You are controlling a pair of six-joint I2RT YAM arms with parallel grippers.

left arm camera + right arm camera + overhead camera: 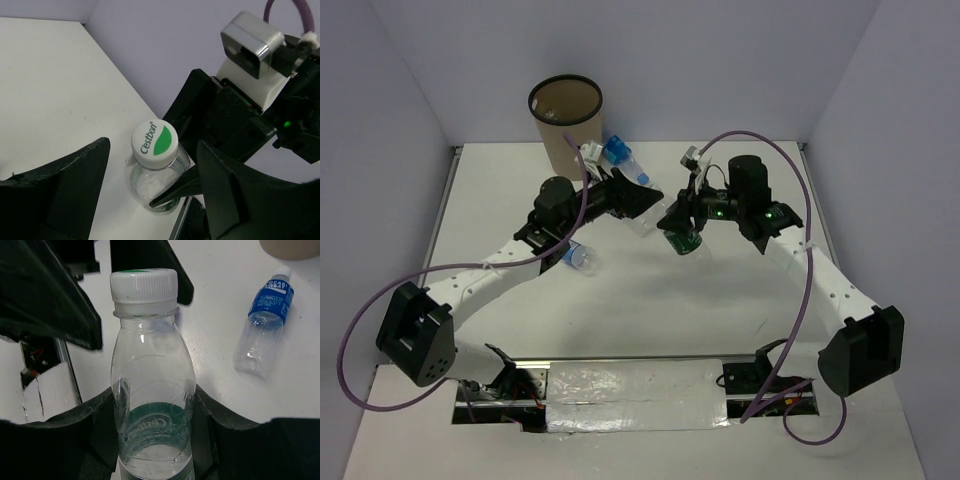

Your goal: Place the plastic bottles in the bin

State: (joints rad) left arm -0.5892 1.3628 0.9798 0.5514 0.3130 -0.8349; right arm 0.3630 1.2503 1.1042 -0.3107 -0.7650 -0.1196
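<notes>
A clear plastic bottle with a green label and a green-and-white cap (pixel 150 390) is upright between the fingers of my right gripper (pixel 152 407), which is shut on its body. In the top view this bottle (pixel 685 241) hangs at mid-table under the right gripper (pixel 682 222). My left gripper (pixel 152 150) stands open around the same bottle's cap (pixel 154 144), with a gap on each side; from above the left gripper (pixel 653 210) meets the right one. The tan bin (pixel 565 118) stands at the back left. Blue-labelled bottles (pixel 582 257) lie by the bin (pixel 622 156) and under the left arm.
One blue-labelled bottle (pixel 265 322) lies on the white table to the right of the held bottle, with the bin's base (pixel 290 247) just beyond it. Purple cables loop off both arms. A metal strip (pixel 635 385) runs along the near edge between the bases.
</notes>
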